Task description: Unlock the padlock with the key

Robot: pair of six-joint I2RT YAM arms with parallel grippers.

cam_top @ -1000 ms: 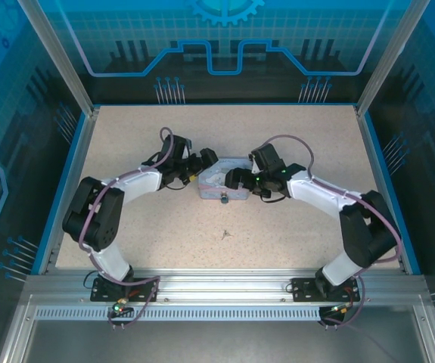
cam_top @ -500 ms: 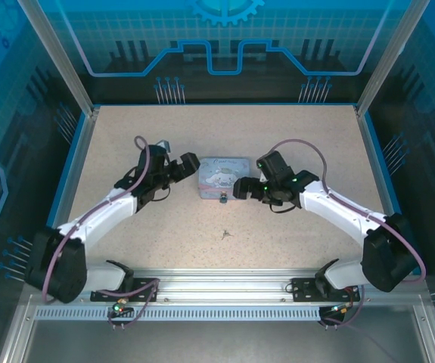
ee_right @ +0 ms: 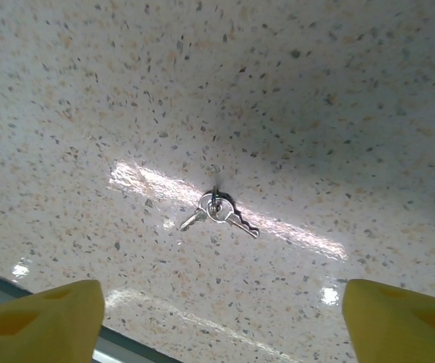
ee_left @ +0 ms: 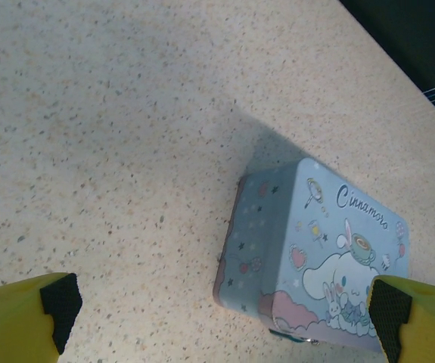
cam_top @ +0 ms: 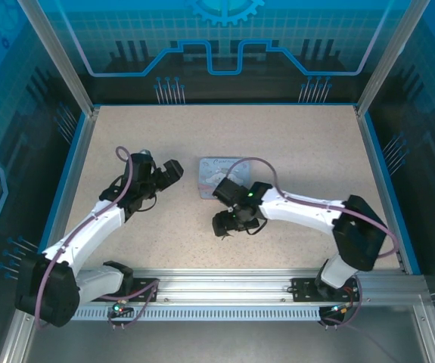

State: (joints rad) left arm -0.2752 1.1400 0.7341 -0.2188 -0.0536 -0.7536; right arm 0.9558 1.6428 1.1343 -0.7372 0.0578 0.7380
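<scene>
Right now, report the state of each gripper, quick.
Left gripper: open, empty, apart from the pale-blue square cartoon tin.
Right gripper: open, empty, over the small silver metal keys on their ring.

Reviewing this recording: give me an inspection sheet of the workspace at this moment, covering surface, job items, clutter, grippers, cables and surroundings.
surface: speckled beige table, with glare patches in the right wrist view.
key: one of a pair on a small ring, lying flat on the table, not gripped.
padlock: locked or unlocked cannot be told.
tin: pale-blue with a cartoon dog, lid shut, lying flat.
clutter: none seen.
left gripper: open, empty, beside the tin and apart from it.
right gripper: open, empty, above the key.
cables: purple, looped along each arm.
surroundings: blue walls and an aluminium frame; nothing else seen.
</scene>
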